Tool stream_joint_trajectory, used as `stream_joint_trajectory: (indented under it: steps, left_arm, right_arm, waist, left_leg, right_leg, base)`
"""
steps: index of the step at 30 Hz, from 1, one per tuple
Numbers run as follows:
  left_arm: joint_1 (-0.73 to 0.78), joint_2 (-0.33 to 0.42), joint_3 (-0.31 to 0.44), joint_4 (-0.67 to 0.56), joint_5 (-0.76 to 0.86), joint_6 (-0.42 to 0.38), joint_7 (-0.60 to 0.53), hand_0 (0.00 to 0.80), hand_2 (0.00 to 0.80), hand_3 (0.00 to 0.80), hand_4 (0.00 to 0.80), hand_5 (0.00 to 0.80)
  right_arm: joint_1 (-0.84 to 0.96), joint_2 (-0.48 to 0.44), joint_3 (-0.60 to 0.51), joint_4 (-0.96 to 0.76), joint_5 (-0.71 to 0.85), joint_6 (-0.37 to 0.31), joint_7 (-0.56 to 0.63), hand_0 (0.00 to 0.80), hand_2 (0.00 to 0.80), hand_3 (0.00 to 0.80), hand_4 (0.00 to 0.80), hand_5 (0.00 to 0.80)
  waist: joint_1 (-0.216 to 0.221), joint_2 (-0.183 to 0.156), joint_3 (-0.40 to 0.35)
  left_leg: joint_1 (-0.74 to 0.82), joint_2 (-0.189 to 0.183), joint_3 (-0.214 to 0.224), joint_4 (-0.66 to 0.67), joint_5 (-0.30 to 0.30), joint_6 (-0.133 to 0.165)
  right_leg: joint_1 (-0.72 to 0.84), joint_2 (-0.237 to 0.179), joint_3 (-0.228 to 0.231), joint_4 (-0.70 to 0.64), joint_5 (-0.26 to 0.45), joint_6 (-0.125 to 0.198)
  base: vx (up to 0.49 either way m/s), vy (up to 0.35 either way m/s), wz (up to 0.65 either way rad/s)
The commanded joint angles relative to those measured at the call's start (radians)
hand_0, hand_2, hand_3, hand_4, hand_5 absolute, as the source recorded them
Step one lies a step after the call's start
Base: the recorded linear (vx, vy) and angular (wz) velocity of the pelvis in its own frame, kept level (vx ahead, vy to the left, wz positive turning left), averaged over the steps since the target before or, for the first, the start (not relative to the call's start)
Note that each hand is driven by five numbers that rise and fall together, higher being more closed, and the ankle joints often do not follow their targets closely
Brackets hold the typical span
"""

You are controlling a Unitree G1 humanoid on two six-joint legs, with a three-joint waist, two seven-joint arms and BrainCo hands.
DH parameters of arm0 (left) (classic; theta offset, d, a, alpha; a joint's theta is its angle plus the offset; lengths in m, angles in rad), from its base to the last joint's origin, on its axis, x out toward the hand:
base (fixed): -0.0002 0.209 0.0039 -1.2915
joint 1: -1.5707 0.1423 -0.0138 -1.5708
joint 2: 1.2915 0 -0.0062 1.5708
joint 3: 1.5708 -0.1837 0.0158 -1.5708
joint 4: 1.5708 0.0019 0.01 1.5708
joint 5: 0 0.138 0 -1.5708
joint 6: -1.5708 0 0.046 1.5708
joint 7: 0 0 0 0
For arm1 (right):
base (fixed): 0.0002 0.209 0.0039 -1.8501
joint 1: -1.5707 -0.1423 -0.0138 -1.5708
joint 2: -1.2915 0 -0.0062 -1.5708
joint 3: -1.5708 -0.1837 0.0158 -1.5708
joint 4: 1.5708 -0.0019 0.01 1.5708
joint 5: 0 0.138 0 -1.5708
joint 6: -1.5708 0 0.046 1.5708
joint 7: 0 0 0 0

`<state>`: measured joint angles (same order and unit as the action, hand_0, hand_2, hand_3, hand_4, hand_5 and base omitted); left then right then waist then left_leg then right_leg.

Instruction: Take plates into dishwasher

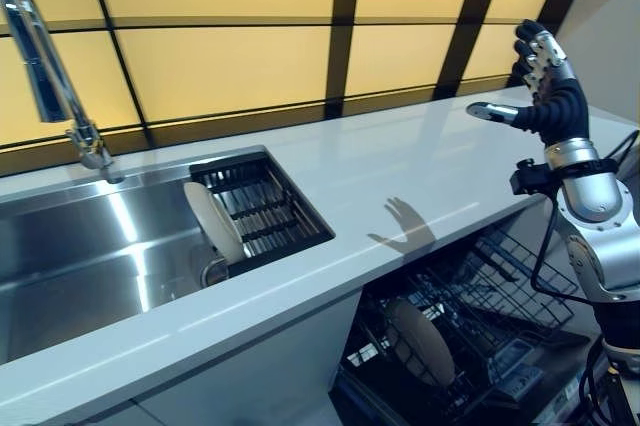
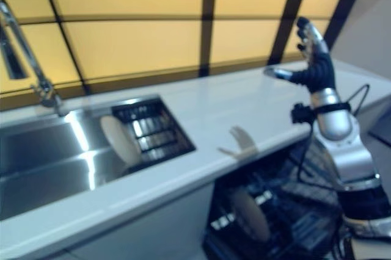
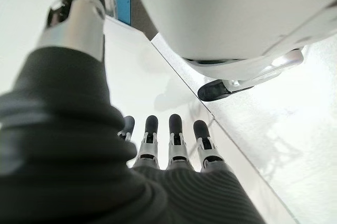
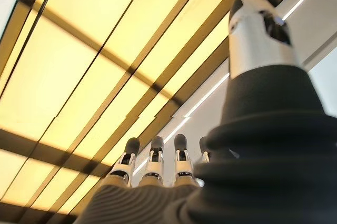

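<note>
- My right robot hand (image 1: 548, 96) is raised above the far right end of the table (image 1: 400, 171), fingers straight and spread, thumb out to the side, holding nothing.
- My left robot hand (image 3: 174, 145) shows only in its own wrist view; its fingers are straight side by side and empty, down low and away from the work.
- The plate I judge to be next (image 1: 212, 221) stands on edge in the sink (image 1: 90, 246), well to the left of and below my right hand, leaning against the black ribbed drain rack (image 1: 262, 208).
- Another plate (image 1: 420, 341) already stands upright in the dishwasher rack (image 1: 500, 291), down below my right hand under the table's edge.
- As I see it, the step in hand is the reach to the sink plate. To do it well I'd bring the right hand down and leftward, arrive at the upper rim, and close thumb on one face and fingers on the other.
- The plate is thin, round, pale and looks glazed, so likely slippery; I'd grip the rim firmly and lift straight up so it doesn't scrape the rack.
- The sink is brushed steel and reflective, with a chrome faucet (image 1: 45, 76) at its back edge; the table is smooth, glossy white.
- The dishwasher rack is dark wire with narrow upright slots, so the plate should go in edge-on, beside the one already there.
</note>
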<state>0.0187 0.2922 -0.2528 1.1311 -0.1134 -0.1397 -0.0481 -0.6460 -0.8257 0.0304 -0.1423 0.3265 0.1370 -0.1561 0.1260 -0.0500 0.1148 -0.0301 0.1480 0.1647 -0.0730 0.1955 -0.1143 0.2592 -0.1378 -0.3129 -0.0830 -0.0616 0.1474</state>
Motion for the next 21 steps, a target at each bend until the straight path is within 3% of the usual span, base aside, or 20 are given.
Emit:
stream_joint_trajectory:
  steps: [1,14,21]
  left_arm:
    - [-0.052,0.009,-0.009,0.032,-0.006,-0.006,-0.002,0.0,0.0,0.0,0.0,0.0]
    - [-0.035,0.014,0.002,0.025,-0.002,0.003,-0.009,0.0,0.0,0.0,0.0,0.0]
    - [-0.017,0.03,0.033,0.035,-0.001,0.002,-0.009,0.0,0.0,0.0,0.0,0.0]
  right_arm:
    - [-0.121,-0.009,0.034,0.014,-0.062,-0.012,0.017,0.0,0.0,0.0,0.0,0.0]
    - [-0.212,0.055,0.122,0.073,-0.093,0.005,0.007,0.0,0.0,0.0,0.0,0.0]
    - [-0.22,0.084,0.13,0.107,-0.11,-0.018,-0.013,0.0,0.0,0.0,0.0,0.0]
  waist:
    - [0.027,-0.016,-0.024]
    - [0.094,-0.01,-0.024]
    - [0.114,-0.008,-0.027]
  left_leg:
    - [-0.054,-0.024,0.031,0.006,-0.031,0.022]
    - [-0.04,-0.077,-0.036,0.024,-0.055,0.048]
    - [-0.023,-0.116,-0.067,0.046,-0.087,0.086]
  right_leg:
    - [-0.042,0.039,-0.01,0.106,-0.024,-0.099]
    - [-0.021,0.001,-0.075,0.134,-0.029,-0.085]
    - [-0.034,-0.061,-0.102,0.192,-0.013,-0.047]
  base:
    - [0.045,0.015,0.22]
    - [0.076,0.029,0.24]
    - [0.131,0.071,0.19]
